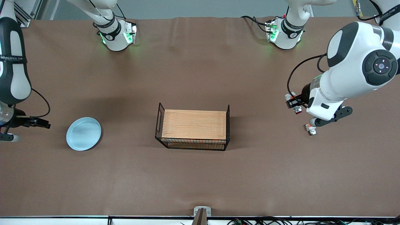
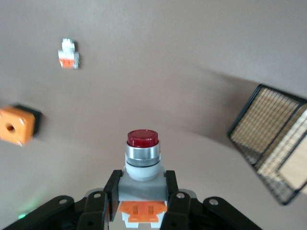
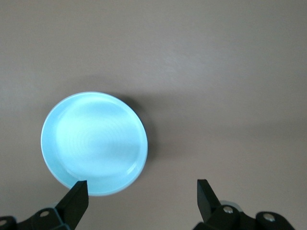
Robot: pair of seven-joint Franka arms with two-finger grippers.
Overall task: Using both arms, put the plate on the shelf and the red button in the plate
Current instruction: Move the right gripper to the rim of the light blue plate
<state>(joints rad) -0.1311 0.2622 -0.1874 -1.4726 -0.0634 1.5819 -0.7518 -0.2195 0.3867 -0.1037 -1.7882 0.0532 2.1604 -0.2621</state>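
The left gripper, up over the table's left-arm end, pinches the red button, cap pointing out past its fingers. The right gripper hangs spread over the right-arm end, one fingertip over the rim of the plate, which lies on the table.

Plate pale blue, sitting just off black fingers. Red button between black fingers: dark red cap, silver ring, white body, orange block. Table plain brown. Rack black wire mesh, light wood-grain top.
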